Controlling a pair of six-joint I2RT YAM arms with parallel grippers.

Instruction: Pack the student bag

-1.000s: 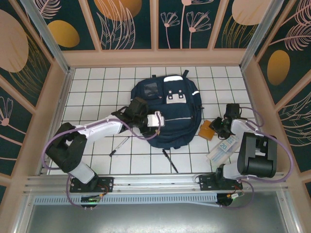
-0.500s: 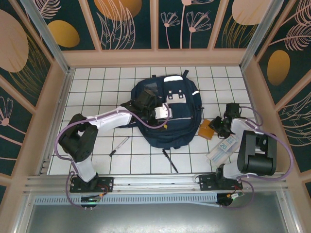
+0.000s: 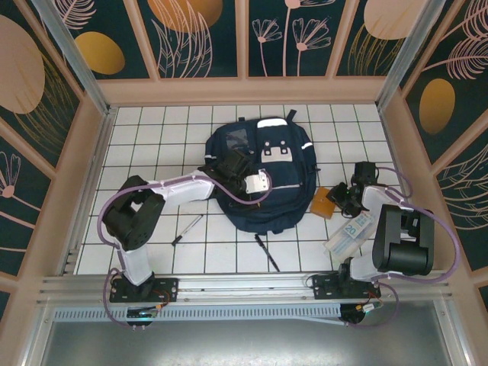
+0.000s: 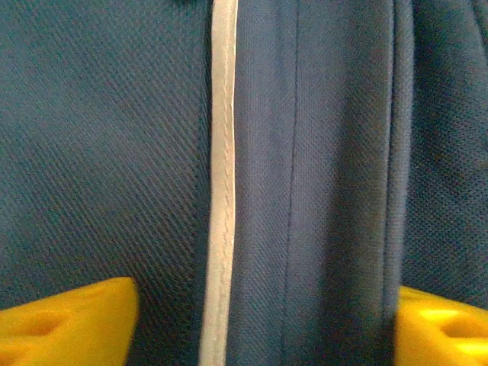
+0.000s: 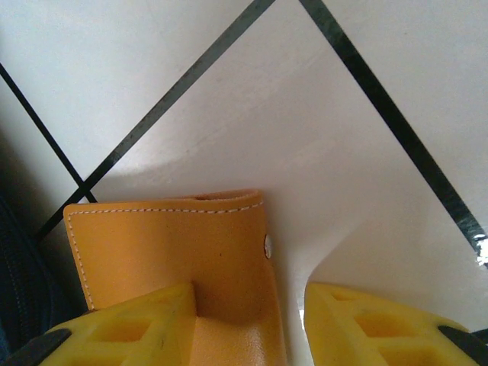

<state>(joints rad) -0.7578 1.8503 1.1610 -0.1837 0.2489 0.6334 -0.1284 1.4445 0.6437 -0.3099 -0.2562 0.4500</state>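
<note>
The student bag (image 3: 284, 204), navy with grey-white stripes, lies flat in the middle of the tiled table. My left gripper (image 3: 257, 184) hangs over its front panel. In the left wrist view the bag's fabric (image 4: 343, 152) and a pale stripe (image 4: 221, 191) lie close under the left gripper (image 4: 267, 324), whose yellow fingertips (image 4: 69, 320) stand wide apart, open. To the right of the bag my right gripper (image 3: 342, 200) is down at an orange leather pouch (image 3: 324, 204). One of its fingers (image 5: 130, 328) rests over the pouch (image 5: 175, 244), the other stands apart on the tile beside it, so the right gripper (image 5: 252, 316) is open.
A white and blue box (image 3: 350, 232) lies by the right arm's base. Two pens (image 3: 187, 229) (image 3: 267, 252) lie on the tiles in front of the bag. Wooden walls (image 3: 91, 160) close the table on three sides.
My left arm has swung right and further onto the bag, its elbow drawing in. The right arm and the pouch have stayed put.
</note>
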